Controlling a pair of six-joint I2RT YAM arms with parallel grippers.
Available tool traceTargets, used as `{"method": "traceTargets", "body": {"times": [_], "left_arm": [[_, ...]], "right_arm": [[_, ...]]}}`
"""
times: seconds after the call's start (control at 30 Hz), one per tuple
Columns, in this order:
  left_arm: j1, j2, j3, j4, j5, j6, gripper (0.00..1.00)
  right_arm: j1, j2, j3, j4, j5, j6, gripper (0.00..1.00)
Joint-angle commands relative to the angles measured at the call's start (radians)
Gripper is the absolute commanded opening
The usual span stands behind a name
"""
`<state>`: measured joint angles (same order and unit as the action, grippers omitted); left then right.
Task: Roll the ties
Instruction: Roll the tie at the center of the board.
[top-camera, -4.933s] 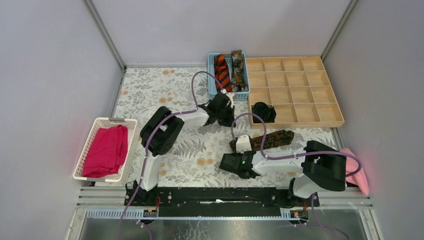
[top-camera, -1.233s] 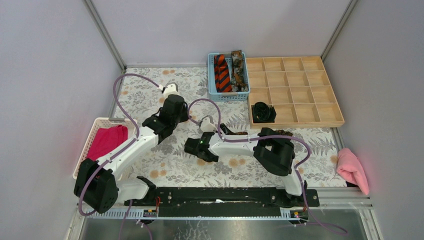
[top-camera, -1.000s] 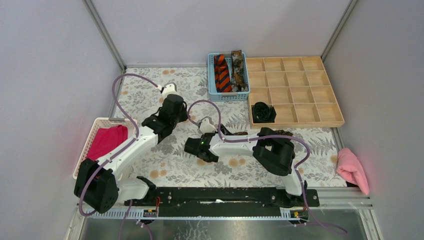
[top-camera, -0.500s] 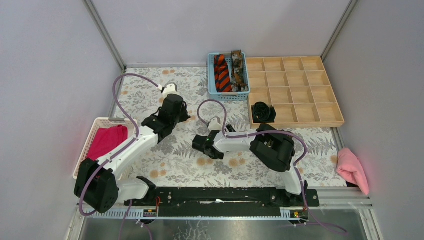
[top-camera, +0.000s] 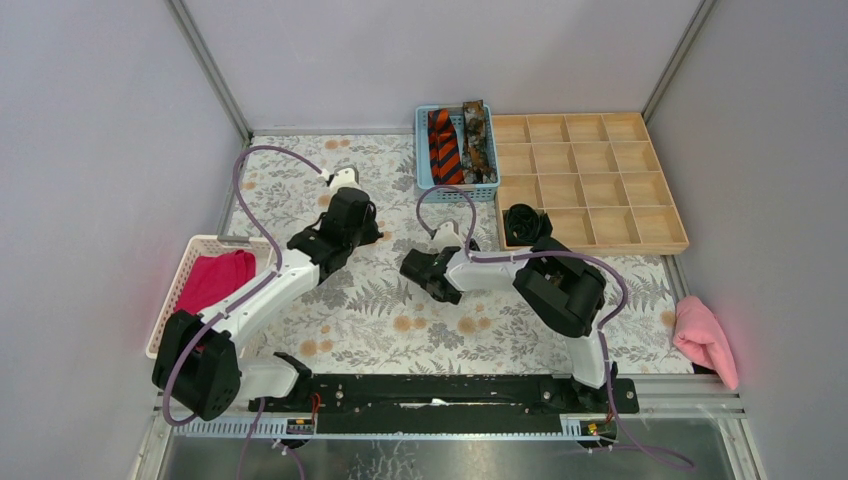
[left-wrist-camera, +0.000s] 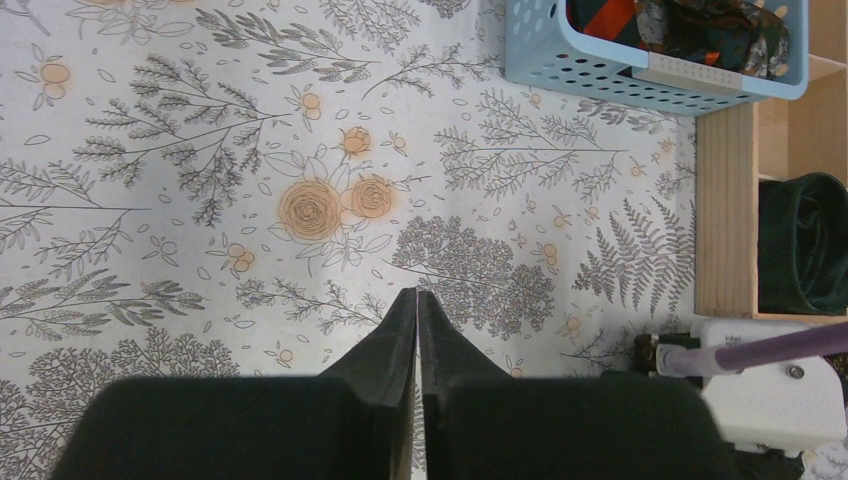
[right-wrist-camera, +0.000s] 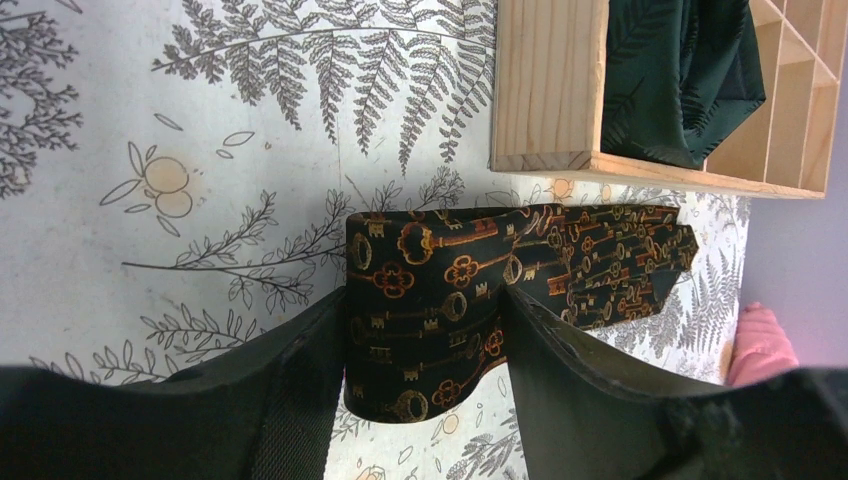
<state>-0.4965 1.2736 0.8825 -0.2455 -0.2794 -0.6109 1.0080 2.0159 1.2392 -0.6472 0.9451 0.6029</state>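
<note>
The dark brown key-patterned tie (right-wrist-camera: 470, 280) lies flat on the floral table (right-wrist-camera: 150, 100), just beside the wooden tray (right-wrist-camera: 545, 90) whose corner compartment holds the coiled black tie (right-wrist-camera: 680, 80). The right gripper (right-wrist-camera: 422, 300) is unclenched, with one finger on each side of the brown tie's folded end and the cloth unbunched. The left gripper (left-wrist-camera: 417, 300) hangs over the table near the blue basket (left-wrist-camera: 600, 70), clenched on nothing.
</note>
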Motion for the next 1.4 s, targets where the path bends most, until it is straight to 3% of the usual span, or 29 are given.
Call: {"method": "traceTargets", "body": {"times": [0.0,0.17,0.5,0.8,1.17,1.37], "left_arm": [[0.005,0.004,0.029,0.028,0.011,0.024,0.07],[0.004,-0.013,0.028,0.033,0.013,0.027,0.03],[-0.018,-0.062,-0.035,0.085,0.02,0.006,0.0],[-0.087,0.053,-0.148,0.278,0.095,-0.057,0.0],[-0.12,0.195,-0.163,0.406,0.18,-0.061,0.0],[-0.136,0.165,-0.165,0.379,0.126,-0.048,0.0]], "right_arm": [[-0.057,0.017,-0.059,0.087,-0.193,0.012,0.58],[-0.078,-0.023,-0.087,0.124,-0.214,0.022,0.47],[-0.084,-0.19,-0.178,0.265,-0.408,0.047,0.39],[-0.085,-0.379,-0.302,0.448,-0.591,0.123,0.37],[-0.117,-0.651,-0.633,0.834,-0.759,0.304,0.37],[-0.125,-0.609,-0.614,0.916,-0.876,0.319,0.37]]}}
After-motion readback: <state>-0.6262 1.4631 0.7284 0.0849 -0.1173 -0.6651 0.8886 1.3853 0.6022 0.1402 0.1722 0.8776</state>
